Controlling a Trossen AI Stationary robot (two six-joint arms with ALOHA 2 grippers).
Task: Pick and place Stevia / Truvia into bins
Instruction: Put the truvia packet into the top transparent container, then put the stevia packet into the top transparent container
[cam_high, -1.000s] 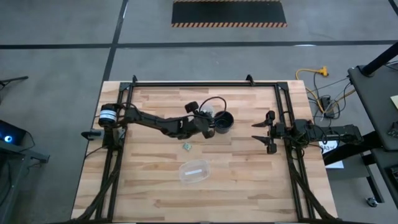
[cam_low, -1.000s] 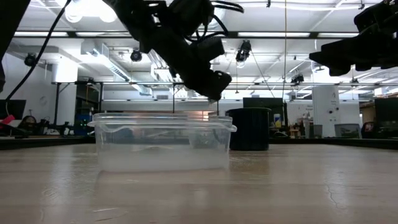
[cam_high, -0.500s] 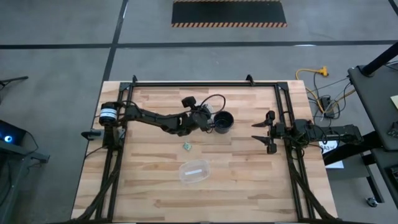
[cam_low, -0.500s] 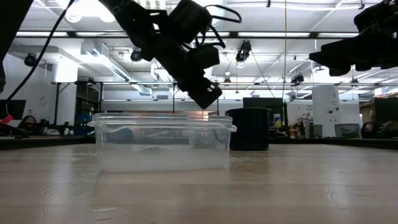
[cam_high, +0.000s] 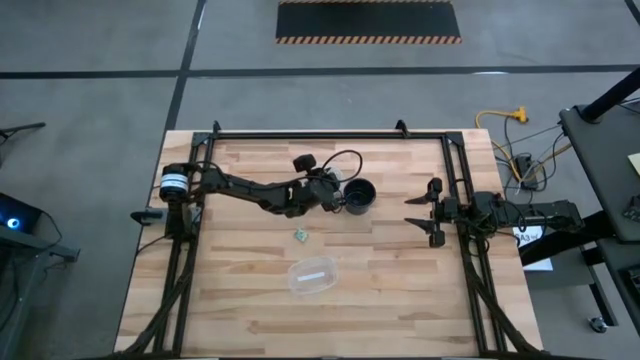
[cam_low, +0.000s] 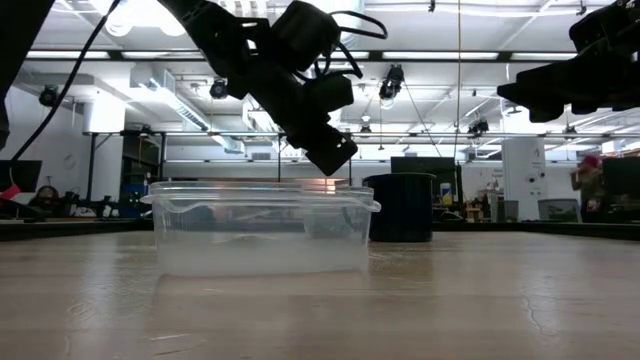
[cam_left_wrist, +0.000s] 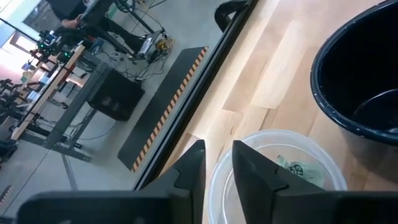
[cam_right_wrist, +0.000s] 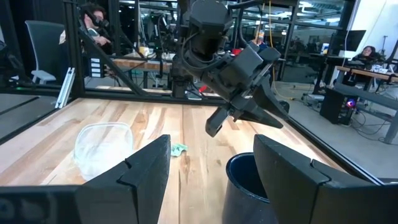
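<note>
Hovering left tool (cam_left_wrist: 216, 163), narrowly parted, empty, above packet (cam_left_wrist: 297, 169) in clear cup (cam_left_wrist: 242, 157).

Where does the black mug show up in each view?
High view: black mug near table centre, just right of the left tool.
Low view: mid-picture, right of the clear tub.
Left wrist view: right edge.
Right wrist view: bottom centre, by the right tool.
Shared landmark: the left tool, next to the mug.

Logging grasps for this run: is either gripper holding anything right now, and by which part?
Nothing is held. The left gripper hangs empty over the clear cup, where a packet lies; the right gripper waits open at the table's right.
</note>
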